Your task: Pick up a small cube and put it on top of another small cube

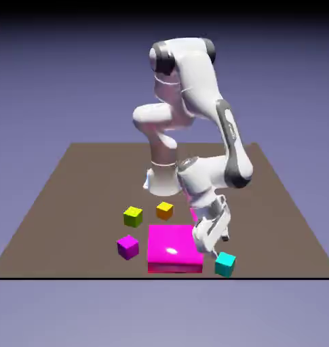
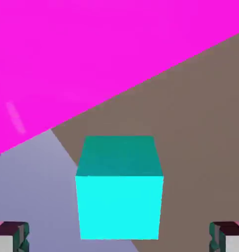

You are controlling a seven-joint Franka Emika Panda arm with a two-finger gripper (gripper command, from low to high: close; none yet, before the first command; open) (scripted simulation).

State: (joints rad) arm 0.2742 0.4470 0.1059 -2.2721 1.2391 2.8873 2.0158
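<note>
My pincer [image 2: 119, 237], spread wide and empty, hangs near the cyan cube [image 1: 225, 265] at the table's [image 1: 275, 230] front edge, beside the pink block [image 1: 174, 245]; a fingertip landing off-center could knock it over the brink.

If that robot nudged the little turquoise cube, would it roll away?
Probably not: the turquoise cube has flat faces, so it should slide rather than roll. Its squat shape suggests little tipping, and its crisp edges suggest stiffness.

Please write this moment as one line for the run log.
hand: open, holding nothing | cyan cube: on table, between finger tips in hand view | stacking: not yet done
</note>
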